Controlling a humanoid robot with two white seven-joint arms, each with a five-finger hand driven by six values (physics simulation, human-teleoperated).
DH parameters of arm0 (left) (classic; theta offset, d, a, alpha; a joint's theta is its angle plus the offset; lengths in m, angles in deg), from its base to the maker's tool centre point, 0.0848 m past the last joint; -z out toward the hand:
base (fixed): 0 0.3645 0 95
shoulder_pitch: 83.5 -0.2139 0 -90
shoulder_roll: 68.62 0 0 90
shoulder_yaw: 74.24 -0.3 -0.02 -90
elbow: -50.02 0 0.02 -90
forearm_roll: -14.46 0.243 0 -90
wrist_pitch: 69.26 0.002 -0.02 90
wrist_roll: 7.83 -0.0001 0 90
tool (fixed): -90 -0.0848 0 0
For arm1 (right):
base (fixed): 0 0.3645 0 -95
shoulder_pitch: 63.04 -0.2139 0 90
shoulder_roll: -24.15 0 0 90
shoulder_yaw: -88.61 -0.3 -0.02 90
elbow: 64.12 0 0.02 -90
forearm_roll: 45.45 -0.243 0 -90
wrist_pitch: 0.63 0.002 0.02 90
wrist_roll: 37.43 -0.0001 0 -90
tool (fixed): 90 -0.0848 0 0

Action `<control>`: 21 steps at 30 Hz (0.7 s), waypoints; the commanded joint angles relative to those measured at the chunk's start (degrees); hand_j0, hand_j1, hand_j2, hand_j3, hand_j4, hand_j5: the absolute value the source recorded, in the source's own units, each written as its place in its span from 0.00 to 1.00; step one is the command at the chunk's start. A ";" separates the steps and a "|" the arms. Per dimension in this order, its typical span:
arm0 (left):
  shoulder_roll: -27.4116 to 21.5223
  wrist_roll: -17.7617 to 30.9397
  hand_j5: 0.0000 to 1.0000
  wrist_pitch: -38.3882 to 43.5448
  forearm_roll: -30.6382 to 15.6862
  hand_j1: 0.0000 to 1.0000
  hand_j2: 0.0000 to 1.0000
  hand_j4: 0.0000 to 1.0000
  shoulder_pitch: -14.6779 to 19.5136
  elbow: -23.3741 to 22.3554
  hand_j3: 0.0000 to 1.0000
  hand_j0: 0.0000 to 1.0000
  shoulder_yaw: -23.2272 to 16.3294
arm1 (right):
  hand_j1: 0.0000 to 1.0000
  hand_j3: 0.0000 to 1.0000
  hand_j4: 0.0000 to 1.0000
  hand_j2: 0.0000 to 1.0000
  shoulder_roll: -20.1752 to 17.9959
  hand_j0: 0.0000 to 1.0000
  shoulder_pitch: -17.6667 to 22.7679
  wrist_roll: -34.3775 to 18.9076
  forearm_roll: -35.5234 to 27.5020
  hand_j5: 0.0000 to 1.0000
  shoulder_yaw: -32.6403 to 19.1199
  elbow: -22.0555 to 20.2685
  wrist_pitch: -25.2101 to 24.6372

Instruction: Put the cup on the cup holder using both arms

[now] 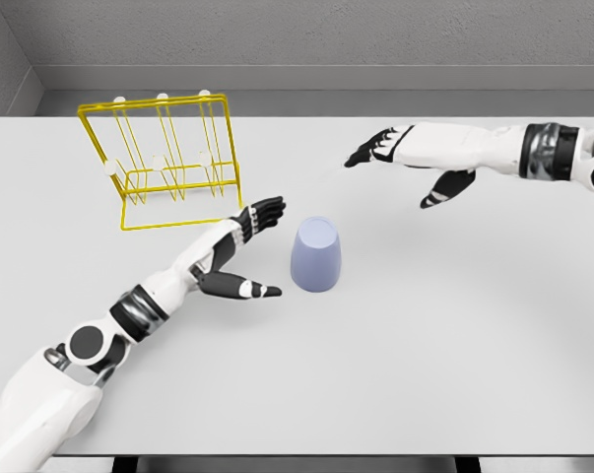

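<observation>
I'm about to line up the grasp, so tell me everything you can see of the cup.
The cup is plain pale lavender, smooth and matte like plastic, with no handle showing. It stands upside down on the white table, closed base up, wider rim down. It sits right of the left hand, whose open fingers are close but apart from it. Nothing else touches it.

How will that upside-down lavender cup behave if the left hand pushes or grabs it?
The cup stands mouth-down on its wider rim, so a low push would probably slide it rather than tip it. Its smooth, tapered sides may slip downward out of the left hand. It looks stiff and probably light.
</observation>
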 commanded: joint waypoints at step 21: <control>5.64 1.31 1.00 1.39 4.06 1.00 1.00 1.00 2.72 -5.44 1.00 1.00 -0.87 | 1.00 1.00 1.00 1.00 -3.71 1.00 2.46 0.66 -1.14 1.00 -4.01 9.13 -0.15</control>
